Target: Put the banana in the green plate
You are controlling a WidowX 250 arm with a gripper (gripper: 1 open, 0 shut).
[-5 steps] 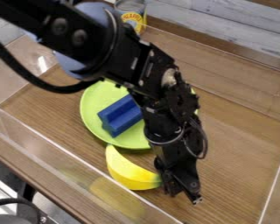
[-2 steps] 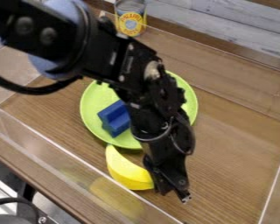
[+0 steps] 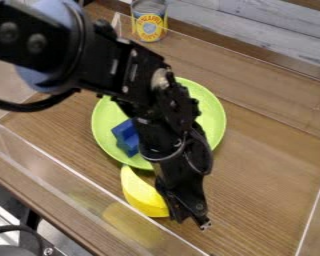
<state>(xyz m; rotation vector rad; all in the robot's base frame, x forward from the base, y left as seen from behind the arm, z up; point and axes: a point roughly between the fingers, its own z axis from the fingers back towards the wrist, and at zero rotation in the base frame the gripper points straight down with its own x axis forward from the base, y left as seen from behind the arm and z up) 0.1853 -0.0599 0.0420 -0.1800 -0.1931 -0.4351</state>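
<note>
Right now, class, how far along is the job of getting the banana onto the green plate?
Done: the end effector is down at the banana, jaws shut; a firm grip can't be confirmed. In hand: the banana lies on the wooden table, just off the green plate. Left: carry it onto the plate beside the blue block and release.

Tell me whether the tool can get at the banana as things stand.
Probably yes: the tool is shut, right at the banana's near edge beside the green plate, nothing between them.
</note>
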